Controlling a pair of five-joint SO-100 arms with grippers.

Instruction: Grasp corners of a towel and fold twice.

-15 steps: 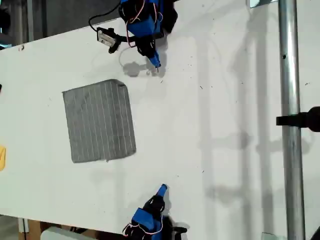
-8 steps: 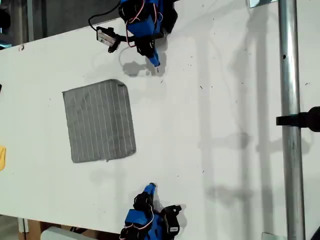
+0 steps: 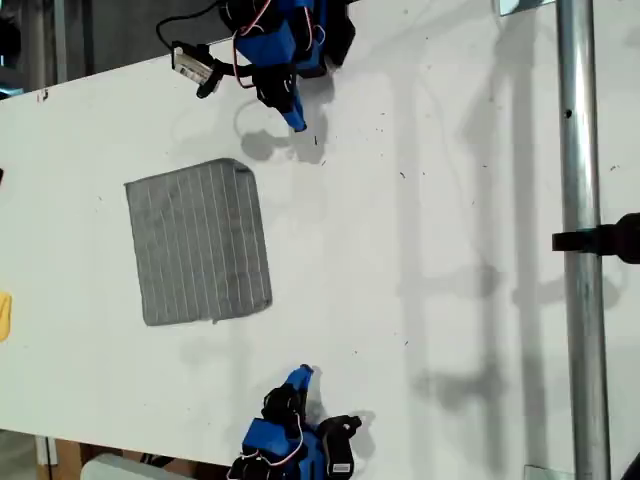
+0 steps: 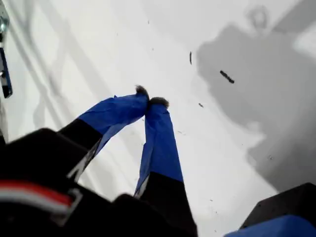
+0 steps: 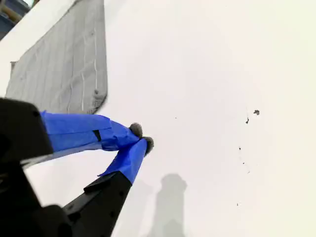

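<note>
Both grippers, my first gripper (image 4: 150, 102) and my second gripper (image 5: 140, 138), have closed empty jaws above the table (image 3: 450, 250), apart from the towel (image 3: 200, 243).

I count one towel (image 3: 198, 242), grey with pale stripes, lying flat on one white table (image 3: 450, 200); all four of its corners show. I count two blue grippers: my first gripper (image 4: 150, 102) and my second gripper (image 5: 140, 138), each with its two tips together. One small yellow object (image 3: 4, 315) sits well beyond the towel from both grippers, and one metal pole (image 3: 583, 240) stands apart
</note>
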